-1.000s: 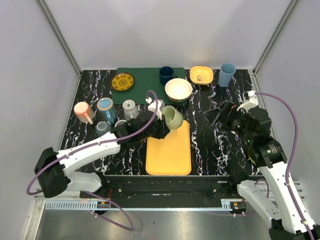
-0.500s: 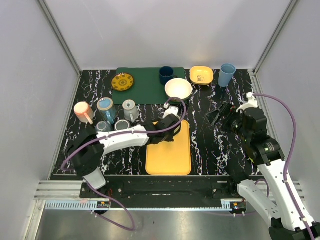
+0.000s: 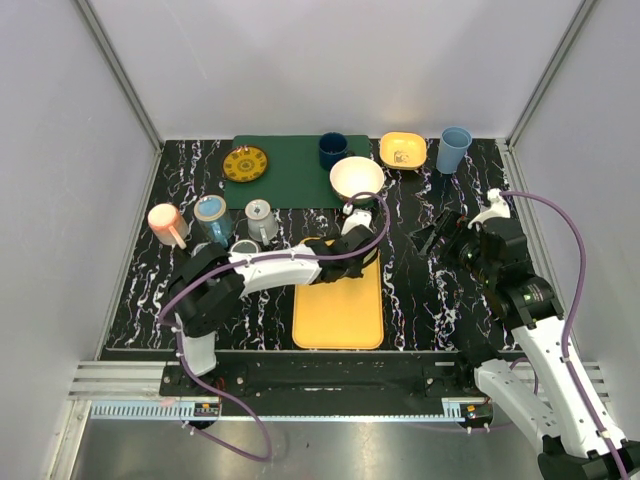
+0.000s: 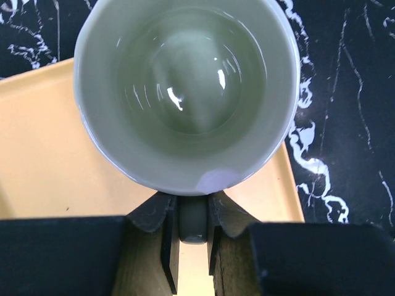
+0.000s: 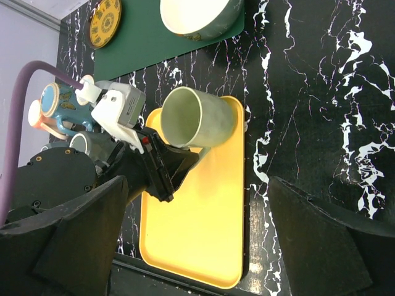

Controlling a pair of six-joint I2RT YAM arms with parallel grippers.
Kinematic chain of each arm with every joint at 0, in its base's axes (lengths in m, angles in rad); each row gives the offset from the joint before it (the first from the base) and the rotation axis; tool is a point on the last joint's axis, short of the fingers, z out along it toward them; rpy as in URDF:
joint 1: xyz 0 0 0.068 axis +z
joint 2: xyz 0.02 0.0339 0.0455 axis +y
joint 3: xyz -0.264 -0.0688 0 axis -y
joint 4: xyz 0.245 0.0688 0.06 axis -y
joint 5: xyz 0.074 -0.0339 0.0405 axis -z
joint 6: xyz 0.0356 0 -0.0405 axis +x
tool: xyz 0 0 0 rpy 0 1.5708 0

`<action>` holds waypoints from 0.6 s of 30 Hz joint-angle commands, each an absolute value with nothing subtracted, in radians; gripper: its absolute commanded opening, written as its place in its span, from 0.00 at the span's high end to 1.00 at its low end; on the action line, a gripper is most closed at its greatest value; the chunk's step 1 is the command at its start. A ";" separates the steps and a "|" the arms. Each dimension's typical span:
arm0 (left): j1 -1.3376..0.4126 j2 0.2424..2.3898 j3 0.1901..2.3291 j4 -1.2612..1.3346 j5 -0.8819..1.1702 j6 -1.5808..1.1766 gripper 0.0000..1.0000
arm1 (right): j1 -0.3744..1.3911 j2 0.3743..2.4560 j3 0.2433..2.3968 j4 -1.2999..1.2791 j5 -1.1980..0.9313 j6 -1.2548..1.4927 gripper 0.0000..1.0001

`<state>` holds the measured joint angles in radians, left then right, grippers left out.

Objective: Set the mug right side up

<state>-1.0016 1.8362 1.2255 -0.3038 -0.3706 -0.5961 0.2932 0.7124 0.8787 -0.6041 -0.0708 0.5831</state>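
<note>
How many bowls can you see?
2. A cream bowl sits on the green mat's near right corner; a yellow bowl sits farther back, beside the light blue cup. More may be hidden from view.

A black marbled desk fills the middle of the overhead view. An orange tray lies at lower centre. At upper centre lies a green mat, with a clock-face plate on its left part, a navy cup at its upper right and a cream bowl at its lower right corner. Further right stand a yellow dish and a light blue cup. At the left, a pink cup, a blue patterned cup and a grey pot cluster.
</note>
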 commanded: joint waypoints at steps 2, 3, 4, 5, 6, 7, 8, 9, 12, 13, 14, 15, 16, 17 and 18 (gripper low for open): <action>-1.005 1.871 1.331 -0.202 -0.371 -0.594 1.00 | 0.296 0.713 0.867 -0.565 -0.074 0.571 0.01; -1.005 1.876 1.336 -0.209 -0.368 -0.592 1.00 | 0.296 0.713 0.867 -0.566 -0.075 0.571 0.01; -1.005 1.884 1.342 -0.218 -0.370 -0.589 1.00 | 0.296 0.716 0.868 -0.566 -0.072 0.566 0.01; -1.005 1.887 1.350 -0.239 -0.373 -0.589 1.00 | 0.296 0.716 0.868 -0.568 -0.069 0.565 0.01; -1.005 1.887 1.350 -0.248 -0.379 -0.594 1.00 | 0.296 0.716 0.870 -0.569 -0.066 0.561 0.01; -1.005 1.881 1.344 -0.256 -0.391 -0.597 0.95 | 0.296 0.716 0.870 -0.569 -0.064 0.561 0.01; -1.003 1.873 1.339 -0.276 -0.399 -0.598 0.76 | 0.298 0.716 0.871 -0.571 -0.063 0.558 0.01; -1.005 1.864 1.330 -0.279 -0.406 -0.598 0.66 | 0.298 0.715 0.871 -0.569 -0.063 0.558 0.01; -1.006 1.803 1.289 -0.304 -0.452 -0.603 0.38 | 0.296 0.718 0.871 -0.569 -0.060 0.558 0.01; -1.008 1.760 1.269 -0.311 -0.480 -0.603 0.34 | 0.298 0.716 0.873 -0.569 -0.060 0.560 0.01; -1.008 1.735 1.263 -0.327 -0.495 -0.603 0.30 | 0.296 0.719 0.873 -0.569 -0.055 0.560 0.01; -1.009 1.709 1.256 -0.339 -0.514 -0.604 0.24 | 0.296 0.716 0.874 -0.568 -0.055 0.560 0.01; -1.012 1.654 1.250 -0.353 -0.550 -0.603 0.21 | 0.298 0.715 0.876 -0.568 -0.055 0.561 0.01; -1.014 1.623 1.247 -0.389 -0.570 -0.604 0.20 | 0.296 0.716 0.877 -0.569 -0.054 0.561 0.01; -1.017 1.590 1.243 -0.408 -0.592 -0.601 0.19 | 0.296 0.713 0.877 -0.568 -0.051 0.561 0.01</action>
<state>-1.0050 1.7718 1.2453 -0.3580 -0.4522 -0.6029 0.2932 0.7185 0.8688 -0.6029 -0.0689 0.5797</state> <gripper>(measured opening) 0.786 0.990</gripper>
